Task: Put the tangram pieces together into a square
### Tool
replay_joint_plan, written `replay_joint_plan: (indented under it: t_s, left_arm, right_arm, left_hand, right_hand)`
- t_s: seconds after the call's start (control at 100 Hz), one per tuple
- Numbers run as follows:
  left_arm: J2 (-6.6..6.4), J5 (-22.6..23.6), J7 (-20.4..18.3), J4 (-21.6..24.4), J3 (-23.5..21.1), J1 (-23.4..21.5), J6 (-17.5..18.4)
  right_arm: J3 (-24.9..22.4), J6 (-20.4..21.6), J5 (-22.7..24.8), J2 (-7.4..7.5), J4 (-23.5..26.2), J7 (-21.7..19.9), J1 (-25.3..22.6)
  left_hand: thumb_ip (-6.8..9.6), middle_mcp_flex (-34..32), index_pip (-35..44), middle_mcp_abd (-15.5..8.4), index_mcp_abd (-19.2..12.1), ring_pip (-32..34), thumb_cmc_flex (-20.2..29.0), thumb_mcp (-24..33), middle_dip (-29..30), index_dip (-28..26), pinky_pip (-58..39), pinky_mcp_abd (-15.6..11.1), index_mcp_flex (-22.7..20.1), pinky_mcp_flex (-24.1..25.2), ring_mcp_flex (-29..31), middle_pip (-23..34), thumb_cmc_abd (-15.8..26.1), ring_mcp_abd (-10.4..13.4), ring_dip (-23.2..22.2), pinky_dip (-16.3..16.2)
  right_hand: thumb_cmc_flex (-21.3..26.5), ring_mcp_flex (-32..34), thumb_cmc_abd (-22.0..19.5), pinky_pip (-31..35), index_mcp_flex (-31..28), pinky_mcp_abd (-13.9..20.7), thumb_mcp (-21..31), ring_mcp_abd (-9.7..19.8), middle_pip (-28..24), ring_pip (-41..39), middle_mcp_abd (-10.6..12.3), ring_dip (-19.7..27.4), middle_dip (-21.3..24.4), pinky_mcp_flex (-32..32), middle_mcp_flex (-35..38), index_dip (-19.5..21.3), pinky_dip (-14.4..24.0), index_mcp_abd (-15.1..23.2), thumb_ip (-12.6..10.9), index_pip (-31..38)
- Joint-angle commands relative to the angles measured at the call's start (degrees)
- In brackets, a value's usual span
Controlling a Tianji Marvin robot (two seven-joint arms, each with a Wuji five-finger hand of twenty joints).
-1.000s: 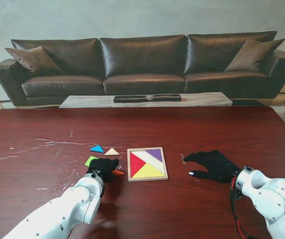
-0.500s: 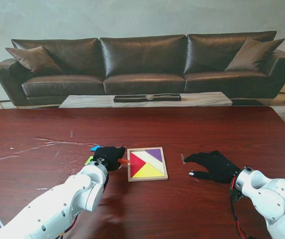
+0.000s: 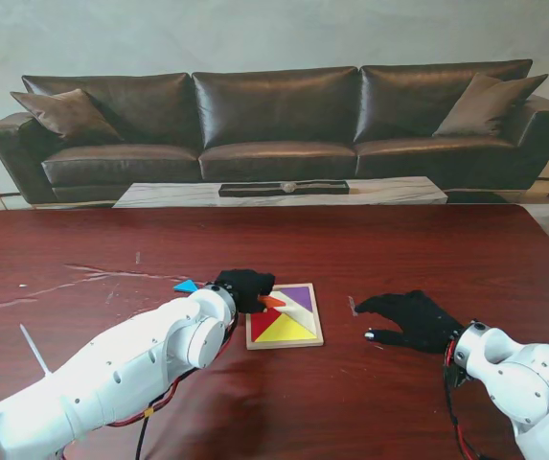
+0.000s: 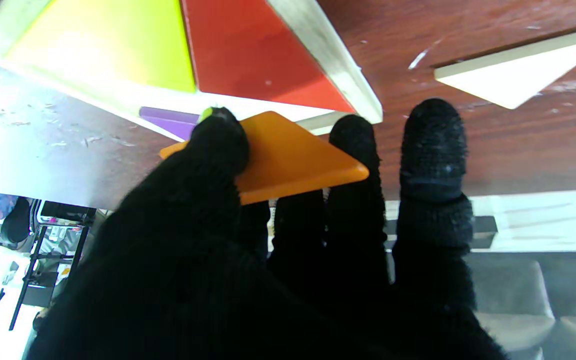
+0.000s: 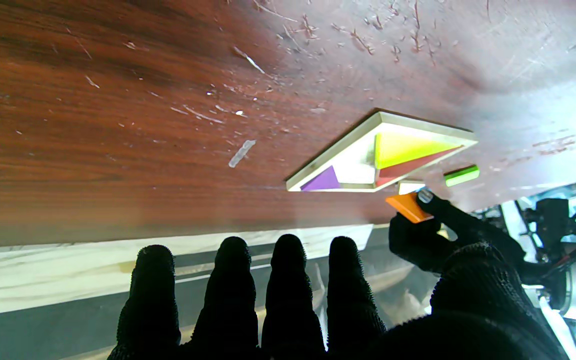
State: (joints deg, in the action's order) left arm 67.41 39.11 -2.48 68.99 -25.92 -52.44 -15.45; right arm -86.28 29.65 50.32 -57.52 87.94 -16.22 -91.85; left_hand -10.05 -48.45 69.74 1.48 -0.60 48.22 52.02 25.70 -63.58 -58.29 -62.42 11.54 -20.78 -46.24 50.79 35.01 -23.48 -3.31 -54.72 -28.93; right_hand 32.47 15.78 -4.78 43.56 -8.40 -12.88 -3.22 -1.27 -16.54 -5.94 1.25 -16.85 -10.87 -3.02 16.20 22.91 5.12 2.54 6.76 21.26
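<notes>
I hold the orange parallelogram (image 4: 288, 160) pinched in the left hand (image 3: 246, 287) over the tray (image 3: 284, 342); next, lower it into the open gap.

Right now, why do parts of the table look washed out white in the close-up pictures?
Glare: in the left wrist view, light reflecting off the glossy dark red wooden table bleaches it beside the wooden square puzzle tray; in the right wrist view, the same sheen whitens the wood around the tray; the stand view shows only faint streaks.
</notes>
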Motion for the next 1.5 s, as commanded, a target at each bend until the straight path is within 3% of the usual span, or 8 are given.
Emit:
replay_joint_plan:
  t_s: [0.0, 0.3, 0.48, 0.85, 1.23, 1.38, 1.4, 1.49]
  left_arm:
    - [1.37, -0.7, -0.1, -1.1, 0.4, 1.3, 0.6]
    - [5.06, -7.0, -0.2, -9.3, 4.4, 5.8, 3.7]
    - [6.7, -9.4, -0.6, -13.1, 5.9, 7.5, 5.0]
    - [9.93, -12.6, -0.6, -19.9, 8.1, 9.8, 7.5]
    - [11.28, -13.2, -0.4, -22.6, 9.0, 10.7, 7.7]
    - [11.44, -13.5, -0.6, -22.8, 8.9, 10.8, 7.1]
    - [11.45, -13.5, -0.6, -22.8, 8.9, 10.9, 7.0]
    - [11.67, -13.9, -0.7, -23.1, 8.8, 10.9, 6.9]
  right_arm:
    - [0.0, 0.2, 0.4, 0.07, 0.2, 0.1, -0.5]
    - [-0.3, 0.2, 0.5, 0.05, 0.0, 0.3, -0.9]
    - [-0.6, 0.3, 0.7, 0.06, 0.1, 0.4, -1.1]
    - [-0.9, 0.3, 1.1, 0.09, 0.3, 0.3, -1.4]
    - [-1.0, 0.0, 0.9, 0.15, 0.4, -0.3, -1.6]
    - [-1.1, -0.1, 0.9, 0.16, 0.5, -0.5, -1.7]
    - [-1.1, -0.2, 0.9, 0.17, 0.5, -0.5, -1.7]
    - [-1.1, -0.1, 0.8, 0.18, 0.4, -0.6, -1.7]
  left_hand:
    - [2.59, -1.1, 2.2, 1.3, -0.6, -0.6, 3.5, 1.9, 1.9, 0.5, -0.4, 1.7, 1.5, -1.4, 1.3, 0.9, -0.9, -0.7, -0.1, 0.1]
    - [3.39, 0.3, 1.9, 1.9, 0.0, 0.1, 4.5, -1.2, 3.5, 2.1, -0.7, 2.2, 2.4, -1.2, 0.6, 2.9, 0.2, -0.9, 0.0, 0.3]
    - [4.16, 1.4, 1.5, 0.9, 0.8, 0.1, 5.3, -3.6, 4.6, 4.2, -0.6, 2.7, 3.3, -0.2, -0.7, 3.3, 2.0, -1.3, 0.2, 0.2]
    - [4.63, 2.4, 1.0, 1.9, 2.1, 0.3, 5.7, -5.4, 5.3, 7.3, -1.4, 3.4, 3.7, 1.0, -1.6, 2.7, 3.4, -2.0, 0.6, -0.4]
    - [5.78, 4.9, 0.7, 2.6, 3.0, -0.5, 7.5, -11.6, 8.4, 11.7, -3.6, 2.9, 4.6, 1.9, -3.1, 2.7, 6.7, -2.4, 2.2, -0.5]
    - [7.25, 8.2, 0.4, 3.9, 4.0, -0.6, 9.3, -20.7, 15.8, 17.5, -5.4, 2.7, 4.5, 2.5, -4.1, 3.0, 11.7, -3.0, 2.8, -0.6]
    - [7.66, 8.8, 0.6, 4.2, 4.1, -0.6, 9.6, -22.8, 19.9, 18.7, -5.8, 2.5, 4.4, 2.6, -4.3, 4.0, 12.9, -3.1, 2.9, -0.6]
    - [7.63, 9.2, -0.3, 4.9, 4.3, -0.8, 9.0, -23.9, 21.4, 19.7, -6.2, 2.4, 3.8, 2.4, -4.7, 3.3, 14.4, -3.4, 3.1, -0.7]
  right_hand:
    - [0.8, 1.1, -0.1, 0.6, 2.1, -0.9, 0.2, -0.1, -0.5, 0.0, 0.0, -0.5, -0.2, -0.9, -0.1, -0.7, -0.9, 0.7, -1.7, 0.2]
    - [0.9, 1.2, -0.1, 0.6, 2.1, -0.8, 0.2, 0.0, -0.5, -0.1, 0.1, -0.5, -0.2, -0.9, -0.1, -0.8, -0.9, 0.6, -1.7, 0.3]
    - [0.9, 1.2, -0.2, 0.6, 2.2, -0.8, 0.2, 0.0, -0.6, -0.1, 0.1, -0.5, -0.2, -0.9, -0.1, -0.8, -0.9, 0.6, -1.7, 0.3]
    - [1.2, 1.6, -0.1, 0.7, 2.2, -0.9, 0.3, 0.2, -0.7, -0.4, -0.1, -0.7, -0.3, -0.8, -0.1, -0.8, -0.8, 0.6, -1.7, 0.4]
    - [1.4, 2.2, 0.0, 0.8, 2.4, -1.1, 0.3, 0.5, -0.8, -0.7, 0.0, -1.0, -0.3, -0.8, -0.1, -0.9, -0.7, 0.6, -1.7, 0.4]
    - [1.5, 2.4, 0.1, 0.8, 2.5, -1.3, 0.3, 0.6, -0.8, -0.8, -0.2, -1.1, -0.3, -0.8, -0.1, -0.9, -0.7, 0.3, -1.7, 0.4]
    - [1.6, 2.4, 0.1, 0.9, 2.6, -1.3, 0.3, 0.6, -0.8, -0.8, -0.2, -1.1, -0.3, -0.8, -0.1, -0.9, -0.7, 0.3, -1.8, 0.4]
    - [1.5, 2.6, 0.0, 0.9, 2.6, -1.4, 0.3, 0.6, -0.8, -0.9, -0.2, -1.2, -0.3, -0.9, -0.1, -1.0, -0.7, 0.2, -1.8, 0.4]
